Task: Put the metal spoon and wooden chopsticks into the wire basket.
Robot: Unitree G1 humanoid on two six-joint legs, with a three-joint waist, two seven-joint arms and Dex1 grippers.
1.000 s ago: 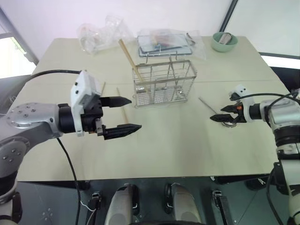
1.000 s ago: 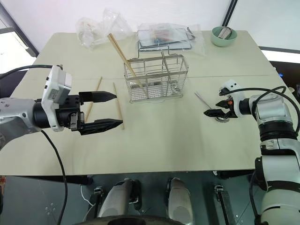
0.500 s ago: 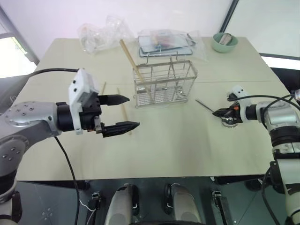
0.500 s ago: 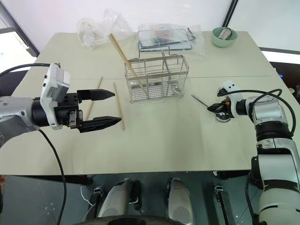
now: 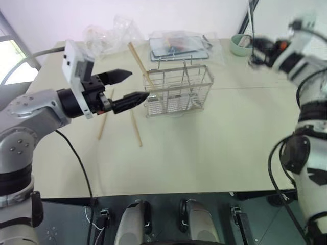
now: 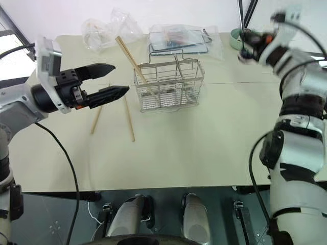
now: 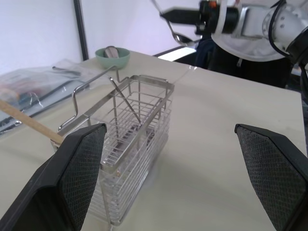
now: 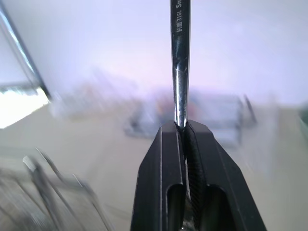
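**Holding the spoon upright above the table's far right corner**

Spanning most of the head views, the pale table (image 5: 214,153) carries everything else. At upper centre of the frame stands the wire basket (image 5: 179,90), upright, with one of the wooden chopsticks (image 5: 139,60) already in its left end, leaning up and to the left, tip well above the rim. Two more chopsticks (image 6: 129,118) lie flat on the table left of the basket, long axes running roughly from the near edge to the far one, apart from each other.

At the left of the frame the left gripper (image 5: 125,87) hangs above those loose sticks, fingers spread wide and empty, pointing right toward the basket.

At the upper right, the right gripper (image 8: 184,129) has its fingers pressed together on the handle of the metal spoon (image 8: 180,57). In the right wrist view the handle runs straight on from the fingertips; in the right eye view it stands nearly vertical, above the green bowl (image 6: 236,39).
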